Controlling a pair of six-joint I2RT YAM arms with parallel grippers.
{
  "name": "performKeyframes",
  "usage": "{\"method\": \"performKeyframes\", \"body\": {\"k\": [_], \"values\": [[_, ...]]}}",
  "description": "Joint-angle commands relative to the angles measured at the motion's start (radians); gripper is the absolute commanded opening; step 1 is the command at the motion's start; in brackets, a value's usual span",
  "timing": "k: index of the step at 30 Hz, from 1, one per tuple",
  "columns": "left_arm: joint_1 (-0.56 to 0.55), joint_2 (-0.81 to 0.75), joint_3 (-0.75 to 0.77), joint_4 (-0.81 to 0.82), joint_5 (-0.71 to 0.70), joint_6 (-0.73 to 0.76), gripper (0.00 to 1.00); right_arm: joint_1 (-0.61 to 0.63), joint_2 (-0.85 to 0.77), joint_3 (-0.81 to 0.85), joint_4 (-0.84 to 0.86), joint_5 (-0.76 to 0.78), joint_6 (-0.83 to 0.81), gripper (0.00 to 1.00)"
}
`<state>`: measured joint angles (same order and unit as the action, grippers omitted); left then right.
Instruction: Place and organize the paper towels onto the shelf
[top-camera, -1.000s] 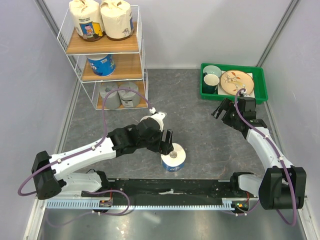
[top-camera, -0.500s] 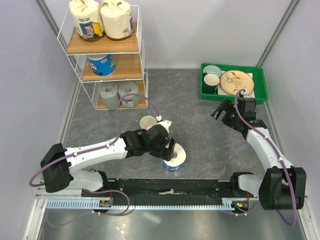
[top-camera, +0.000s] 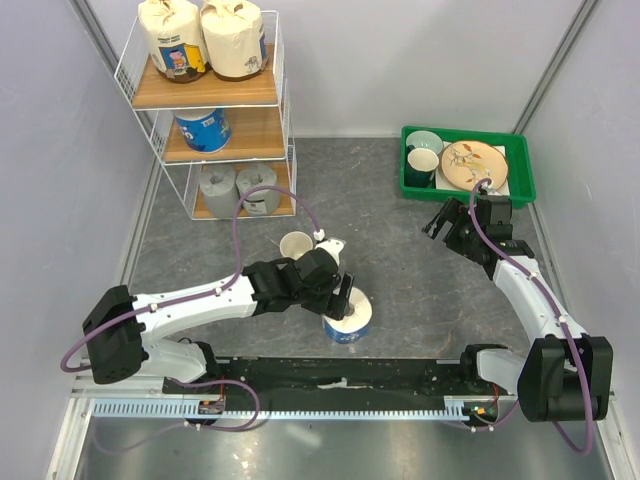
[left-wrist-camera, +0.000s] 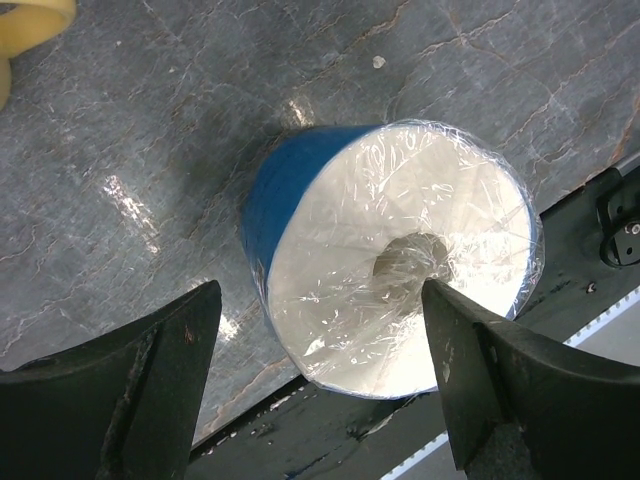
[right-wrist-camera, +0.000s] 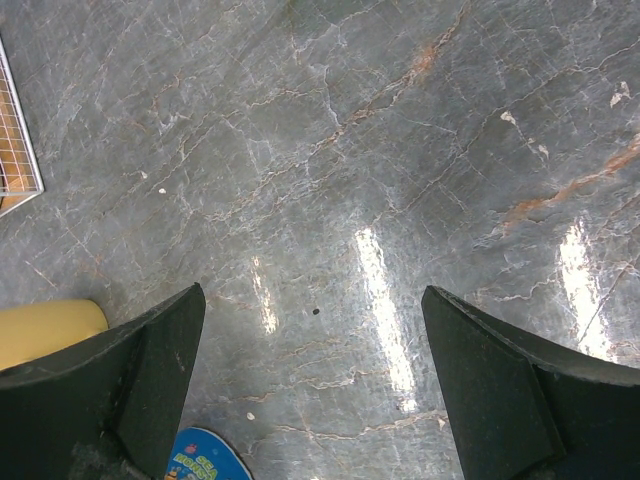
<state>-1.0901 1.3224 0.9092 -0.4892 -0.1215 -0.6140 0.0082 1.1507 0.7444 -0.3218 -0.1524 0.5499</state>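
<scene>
My left claw (left-wrist-camera: 320, 300) gapes wide over the white-and-blue roll (left-wrist-camera: 400, 250) standing on the table (top-camera: 400, 210), ready to straddle its girth. The shelf (top-camera: 255, 130) holds 5 rolls; its middle tier lacks 1.

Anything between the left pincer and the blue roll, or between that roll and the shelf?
Nothing stands between the open left pincer and the blue roll below it. The yellow mug stands roughly between that roll and the shelf, so it probably needs lifting over.
</scene>
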Motion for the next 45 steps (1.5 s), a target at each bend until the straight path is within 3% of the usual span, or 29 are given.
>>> {"method": "performKeyframes", "body": {"k": [1, 12, 27, 34, 45], "values": [[-0.007, -0.032, -0.013, 0.046, -0.035, -0.024, 0.87, -0.004, -0.016, 0.003, 0.026, 0.011, -0.001, 0.98], [-0.007, 0.018, -0.007, 0.046, -0.050, -0.023, 0.84, -0.002, -0.006, 0.026, 0.017, 0.014, -0.013, 0.98], [-0.007, 0.060, 0.017, 0.067, -0.038, 0.011, 0.59, -0.004, -0.002, 0.021, 0.013, 0.030, -0.019, 0.98], [-0.007, 0.003, -0.004, 0.159, 0.028, 0.017, 0.48, -0.002, 0.006, 0.018, 0.013, 0.028, -0.021, 0.98], [-0.007, -0.156, 0.095, 0.160, 0.000, 0.052, 0.45, -0.004, 0.012, 0.015, 0.021, 0.030, -0.019, 0.98]]}}
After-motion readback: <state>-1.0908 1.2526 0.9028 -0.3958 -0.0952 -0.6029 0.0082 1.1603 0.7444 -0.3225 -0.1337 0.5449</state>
